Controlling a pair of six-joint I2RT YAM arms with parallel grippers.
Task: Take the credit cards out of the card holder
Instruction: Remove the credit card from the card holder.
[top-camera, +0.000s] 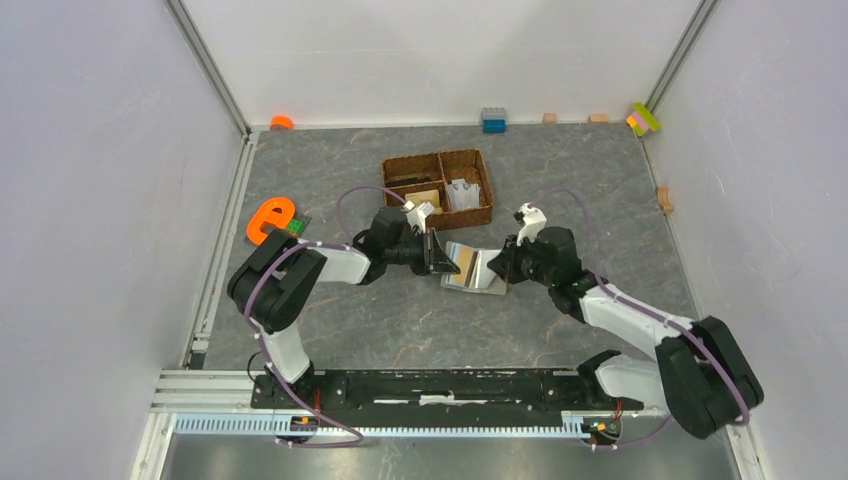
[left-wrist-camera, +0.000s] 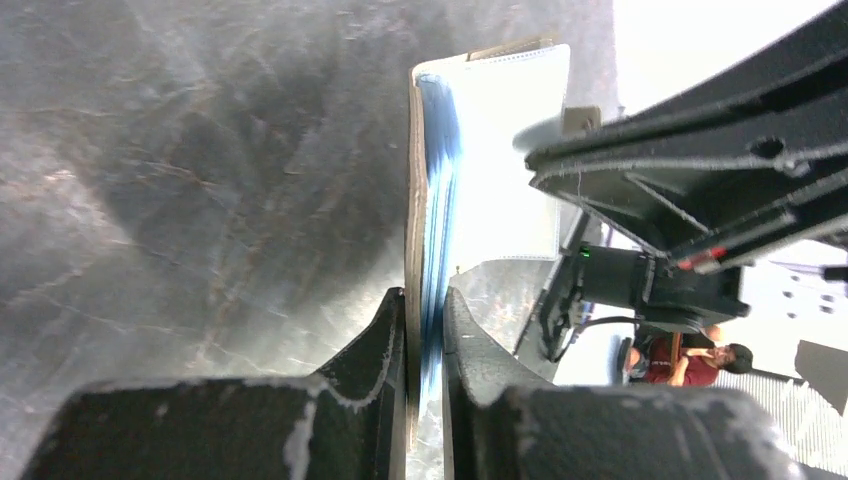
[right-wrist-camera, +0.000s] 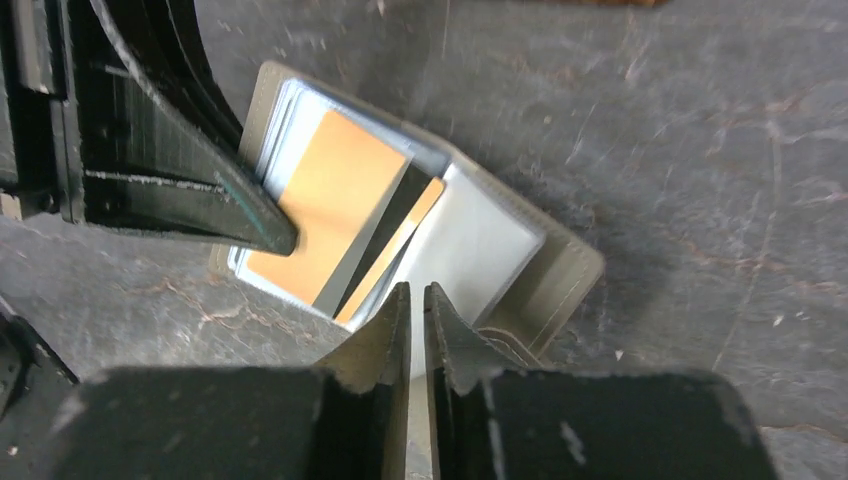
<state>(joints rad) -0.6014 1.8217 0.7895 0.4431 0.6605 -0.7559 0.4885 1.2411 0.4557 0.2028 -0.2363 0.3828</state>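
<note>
The card holder (top-camera: 478, 270) lies open at the middle of the grey table (top-camera: 400, 330), between the two grippers and just in front of a brown woven basket (top-camera: 470, 217).

The left gripper (left-wrist-camera: 425, 312) is clamped on one leaf of the holder. Its fingers pinch the tan cover edge and the blue-tinted sleeves, and the leaf stands up on edge.

The right gripper (right-wrist-camera: 417, 300) sits at the edge of a clear sleeve with its jaws almost together, only a thin slit between them. Can't tell if it pinches the sleeve.

The credit cards (right-wrist-camera: 320, 200) are in the holder. The right wrist view shows an orange one flat in the left sleeve. It has a dark stripe (right-wrist-camera: 395, 240) near its right edge. One black finger of the left gripper presses on the orange card's left part and covers it.

The basket has a tan item (top-camera: 425, 197) and a pale item (top-camera: 462, 192) in separate compartments.

An orange letter shape (top-camera: 270, 218) with a green block (top-camera: 296, 227) lies left of the left arm, well apart from the holder.

Along the back wall are an orange piece (top-camera: 282, 122), a blue block (top-camera: 493, 120), small wooden blocks (top-camera: 549, 118) and a multicoloured block stack (top-camera: 643, 119). One more wooden block (top-camera: 664, 198) sits at the right wall.
</note>
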